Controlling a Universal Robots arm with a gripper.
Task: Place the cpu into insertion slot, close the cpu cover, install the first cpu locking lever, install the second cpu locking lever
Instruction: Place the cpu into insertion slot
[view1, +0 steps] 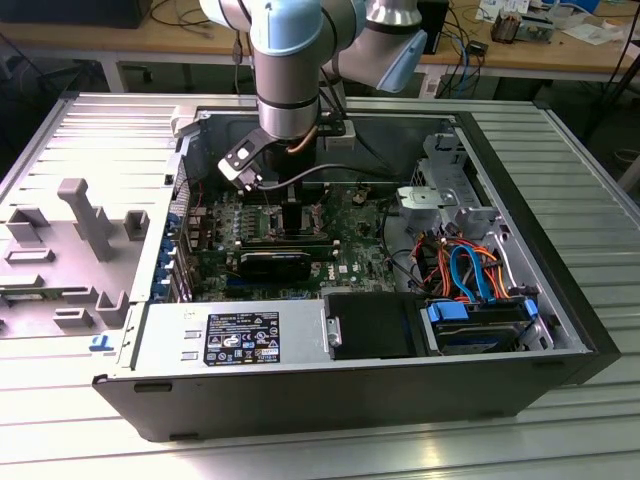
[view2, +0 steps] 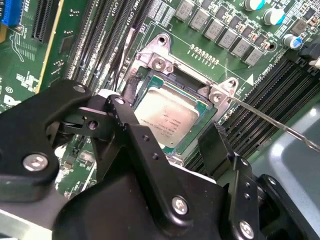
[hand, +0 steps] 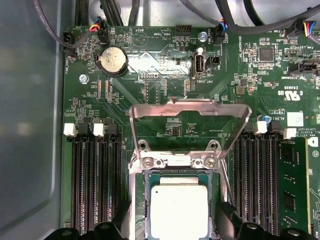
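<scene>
The cpu (view2: 167, 116), a flat square chip with a silvery top, lies in the socket on the green motherboard, as both wrist views show (hand: 179, 207). My gripper (view2: 173, 119) straddles it, open, with one black finger (view2: 131, 95) at one edge of the chip and the other finger (view2: 216, 145) a little off the opposite edge. The cpu cover (hand: 190, 106), a thin silvery frame, stands raised on its hinge beyond the chip. A thin wire locking lever (view2: 272, 121) sticks out free beside the socket. In the exterior view my gripper (view1: 288, 200) reaches down into the open computer case.
Black memory slots (hand: 95, 185) run along both sides of the socket. A coin battery (hand: 111, 61) and cables (hand: 85, 30) lie beyond the cover. The case holds a power supply (view1: 240, 335), a drive cage (view1: 445, 190) and orange and blue cables (view1: 465, 265).
</scene>
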